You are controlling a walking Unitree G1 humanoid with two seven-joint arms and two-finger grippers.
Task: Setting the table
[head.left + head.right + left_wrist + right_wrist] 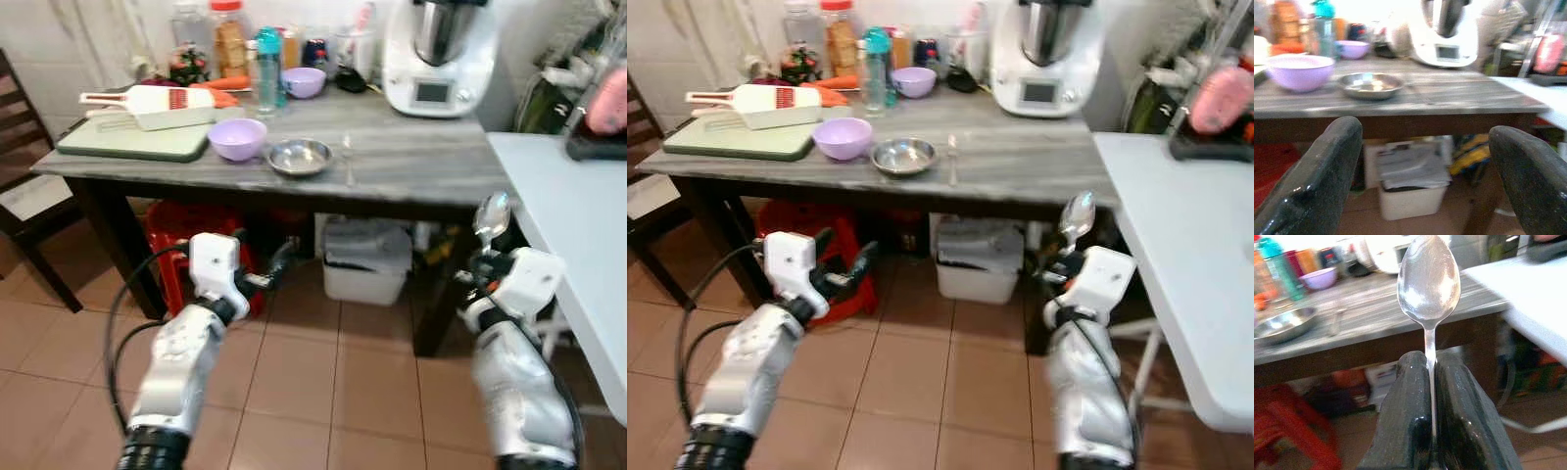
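My right gripper [482, 262] is shut on the handle of a metal spoon [491, 217], whose bowl [1428, 276] stands upright above the fingers [1405, 416]. It hangs in front of the grey wooden table [411, 157], below its front edge. My left gripper [277, 266] is open with nothing between its fingers [1312, 181], also held low in front of the table. On the table sit a steel bowl [300, 156], a lilac bowl [237, 138] and a piece of cutlery [348, 157] lying to the right of the steel bowl.
A white table [568, 215] stands at the right. A green cutting board [127, 142] with a white slicer [147, 106], bottles, a second lilac bowl [303, 81] and a white kitchen machine [438, 59] crowd the table's back. Under it are a red stool [181, 235] and a white bin [365, 259]. A dark chair [20, 196] is at the left.
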